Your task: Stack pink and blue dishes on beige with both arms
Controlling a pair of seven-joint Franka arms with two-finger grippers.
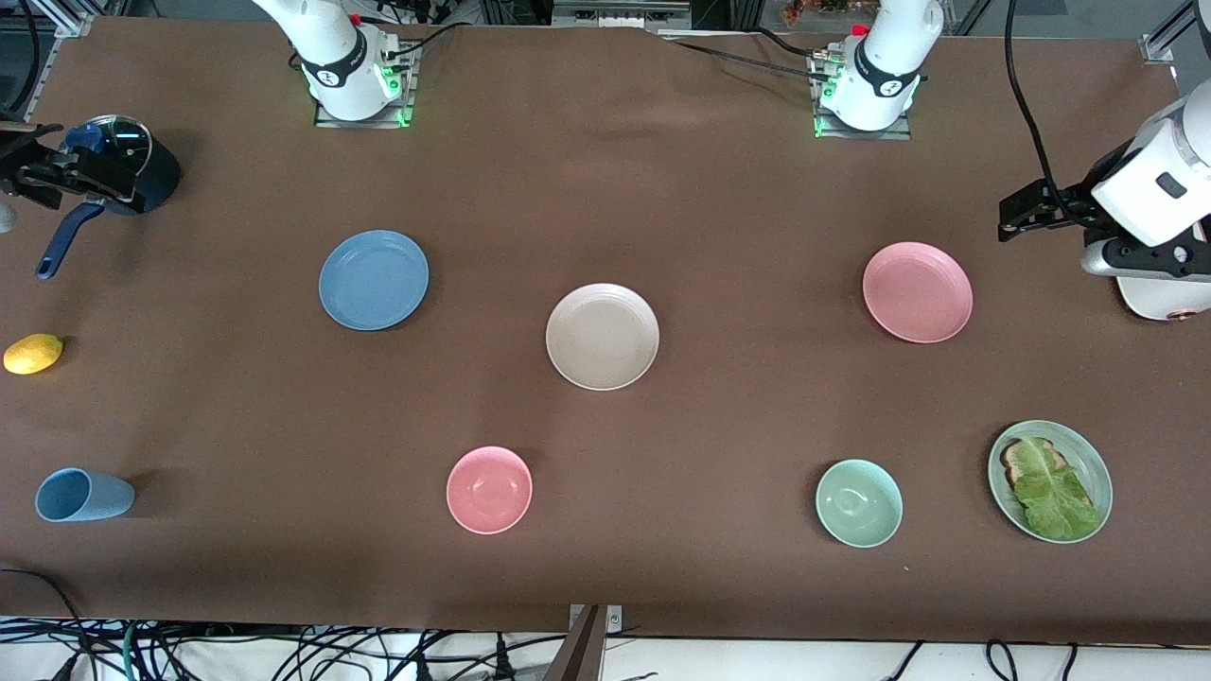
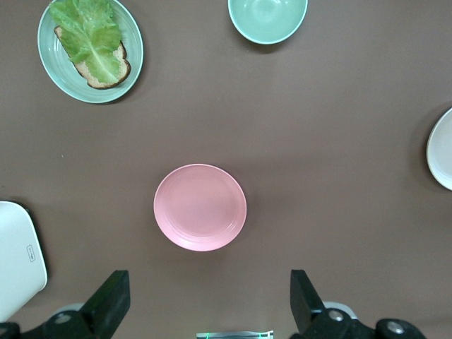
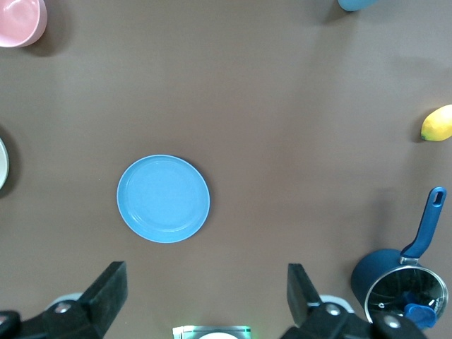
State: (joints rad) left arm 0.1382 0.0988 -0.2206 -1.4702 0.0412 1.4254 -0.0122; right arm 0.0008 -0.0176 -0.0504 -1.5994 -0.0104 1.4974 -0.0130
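Counter (image 1: 662, 170) of brown spans the whole scene, with both arms drawn back high above its two ends and waiting. Left hand (image 2: 205, 300) hangs over the left arm's end of the counter, its fingers (image 2: 109, 296) spread wide and holding nothing; right hand (image 3: 201, 296) hangs over the right arm's end above a dark blue pot (image 1: 132, 175), fingers (image 3: 106, 293) likewise spread and empty.

Beige plate (image 1: 603, 336) lies flat at the counter's middle. Blue plate (image 1: 374, 280) lies toward the right arm's end, well apart from it. Pink plate (image 1: 917, 291) lies toward the left arm's end, also well apart. All three are bare.

Nearer the front camera sit a green plate (image 1: 1088, 463) carrying toast and lettuce, a pale green bowl (image 1: 859, 503), a pink bowl (image 1: 489, 490), a blue cup (image 1: 83, 495) on its side, and a lemon (image 1: 33, 354).
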